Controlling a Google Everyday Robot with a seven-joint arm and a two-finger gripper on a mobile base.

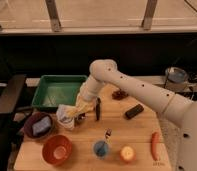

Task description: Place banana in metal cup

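While the gripper (78,111) hangs directly over the shiny metal cup (66,116) in front of the green tray (57,92), it grips the yellow banana (83,106), long axis tilted down-left toward the cup's mouth.

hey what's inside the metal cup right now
The banana, with the gripper, sits over the metal cup mouth. Its interior is covered, so contents can't be seen.

Dim, soft blur; tool (78,111) over lit tabletop (142,130).
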